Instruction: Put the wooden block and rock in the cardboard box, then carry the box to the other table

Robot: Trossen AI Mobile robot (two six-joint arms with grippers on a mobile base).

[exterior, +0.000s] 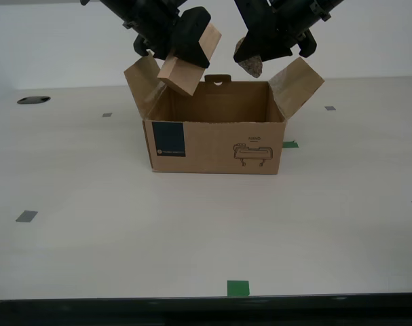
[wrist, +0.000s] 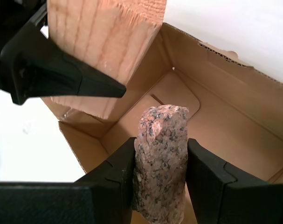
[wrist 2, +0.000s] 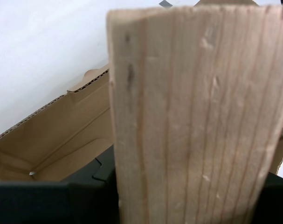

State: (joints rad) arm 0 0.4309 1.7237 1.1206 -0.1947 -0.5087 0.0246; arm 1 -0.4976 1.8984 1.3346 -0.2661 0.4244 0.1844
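The cardboard box (exterior: 212, 146) stands open on a pale table (exterior: 90, 251), side flaps spread outward. Above its opening toward the exterior view's left, my second gripper (exterior: 190, 42) is shut on the wooden block (exterior: 190, 68), which hangs tilted over the box rim. The block (wrist 2: 197, 116) fills the second wrist view, with the box (wrist 2: 62, 135) interior behind it. Toward the exterior view's right, my first gripper (exterior: 253, 56) is shut on the rock (exterior: 249, 66) just above the opening. The rock (wrist: 161, 158) sits speckled pink between both fingers, over the box (wrist: 216, 116) floor. The other table is out of view.
Grey tape squares (exterior: 26, 216) dot the table, and a green tape mark (exterior: 237, 288) lies by its front edge. Another green mark (exterior: 290, 144) peeks out beside the box. A dark round grommet (exterior: 33, 100) sits at the exterior view's far left.
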